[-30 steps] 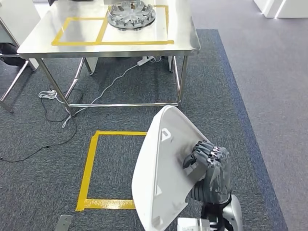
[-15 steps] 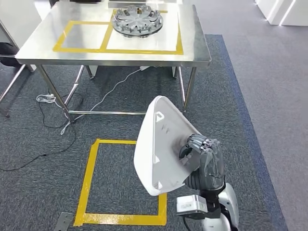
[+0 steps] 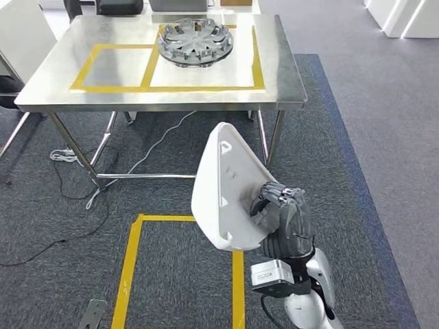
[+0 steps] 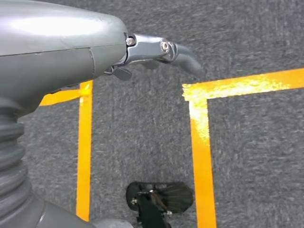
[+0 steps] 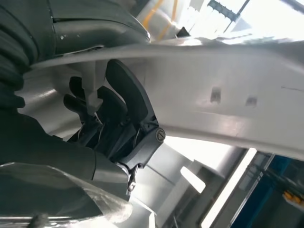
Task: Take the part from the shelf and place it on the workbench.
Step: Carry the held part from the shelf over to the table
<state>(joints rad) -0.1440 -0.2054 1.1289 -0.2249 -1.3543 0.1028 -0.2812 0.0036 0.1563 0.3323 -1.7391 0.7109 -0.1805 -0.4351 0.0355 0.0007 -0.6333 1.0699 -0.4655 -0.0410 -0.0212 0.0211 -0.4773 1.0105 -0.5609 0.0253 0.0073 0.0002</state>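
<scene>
Gripping white part (image 3: 225, 192), right hand (image 3: 282, 219)

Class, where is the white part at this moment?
In the head view, the white part is held by the right hand above the carpet, right of centre, short of the steel workbench and near the yellow floor tape.
</scene>
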